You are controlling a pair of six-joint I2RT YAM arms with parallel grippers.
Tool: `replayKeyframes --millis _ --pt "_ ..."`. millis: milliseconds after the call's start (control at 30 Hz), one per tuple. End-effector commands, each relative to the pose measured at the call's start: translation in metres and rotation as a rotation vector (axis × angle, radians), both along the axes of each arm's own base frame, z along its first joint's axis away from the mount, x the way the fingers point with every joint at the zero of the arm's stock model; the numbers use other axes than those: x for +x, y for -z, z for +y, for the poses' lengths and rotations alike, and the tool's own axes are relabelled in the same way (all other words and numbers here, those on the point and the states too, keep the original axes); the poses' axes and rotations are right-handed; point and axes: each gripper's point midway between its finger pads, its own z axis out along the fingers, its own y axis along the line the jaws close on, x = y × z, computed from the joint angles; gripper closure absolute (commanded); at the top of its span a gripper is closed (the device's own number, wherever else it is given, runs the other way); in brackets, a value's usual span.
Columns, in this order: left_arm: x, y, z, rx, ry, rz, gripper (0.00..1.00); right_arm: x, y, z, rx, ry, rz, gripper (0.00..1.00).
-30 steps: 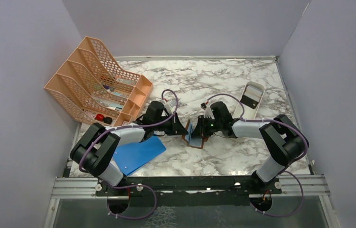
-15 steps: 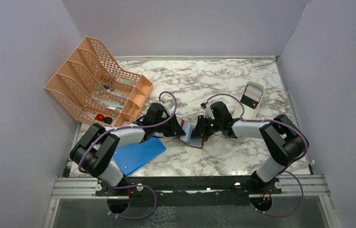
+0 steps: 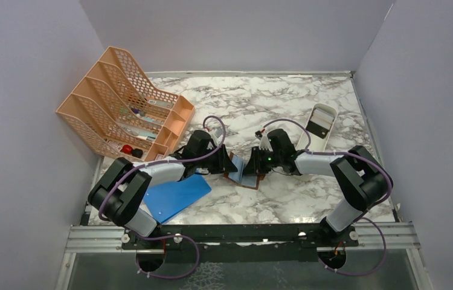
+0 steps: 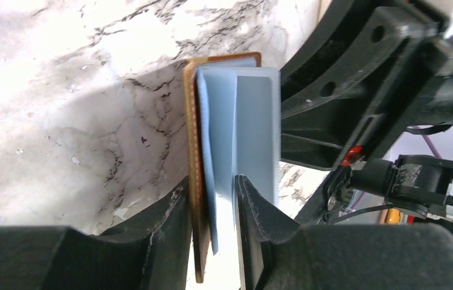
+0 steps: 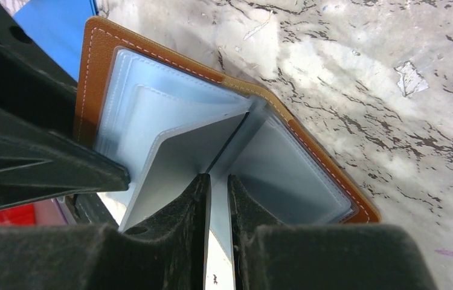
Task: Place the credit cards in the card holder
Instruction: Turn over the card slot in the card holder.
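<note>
1. Step in hand: the two arms are spreading the card holder [image 3: 243, 175] ahead of any insertion. The brown leather bifold is standing part-open on the marble table [image 3: 272, 96] between the two wrists, its light blue pockets showing in the right wrist view.
2. The left gripper [image 4: 211, 181] is straddling the brown cover and one blue pocket page. Its jaws are standing narrowly apart with a sliver of daylight beside one finger, so the flap is judged loosely bracketed rather than clamped.
3. The right gripper [image 5: 217, 178] is resting against a thin light blue leaf [image 5: 182, 151] rising from the spine, jaws slightly apart. Whether this is the light blue credit card or an inner sleeve cannot be told.
4. A dark flat rectangle [image 3: 318, 128], probably the dark credit card, is lying in the white tray [image 3: 328, 109], well apart from the holder.
5. Next move (judgement): one gripper is needing to steady a pocket mouth while the other is lining a card up edge-on with the slot. Limp sleeves are likely to buckle.
6. Writing: no brand or lettering is showing legibly. The blue board [image 3: 176, 193] is appearing blank, and the items in the orange mesh rack [image 3: 121, 103] are too small to read.
</note>
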Motion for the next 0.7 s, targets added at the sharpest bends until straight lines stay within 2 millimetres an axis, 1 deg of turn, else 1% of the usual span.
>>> replayKeyframes --millis 0,133,267,367,400,467,533,667 --pt "0.011 -0.028 -0.005 -0.026 -0.015 -0.065 0.66 0.005 0.002 -0.006 -0.062 0.019 -0.026 0.78" --pt "0.011 -0.027 -0.005 -0.02 -0.021 -0.066 0.65 0.006 0.001 -0.007 -0.067 0.02 -0.029 0.78" --pt "0.012 -0.021 -0.003 0.007 -0.025 -0.067 0.66 0.01 -0.003 -0.009 -0.082 0.032 -0.048 0.78" --pt "0.011 -0.016 -0.003 0.02 -0.024 -0.06 0.71 0.015 -0.011 -0.016 -0.111 0.066 -0.077 0.77" --pt "0.011 -0.016 -0.003 0.022 -0.023 -0.063 0.75 0.017 -0.017 -0.017 -0.11 0.077 -0.095 0.76" --pt "0.01 -0.017 -0.003 0.027 -0.019 -0.075 0.86 0.019 -0.025 -0.02 -0.114 0.092 -0.12 0.74" --pt "0.011 -0.021 -0.003 0.038 -0.02 -0.086 0.93 0.023 -0.037 -0.022 -0.115 0.105 -0.158 0.73" --pt "0.013 -0.031 0.0 0.057 -0.034 -0.11 0.97 0.039 -0.068 -0.031 -0.139 0.141 -0.281 0.63"
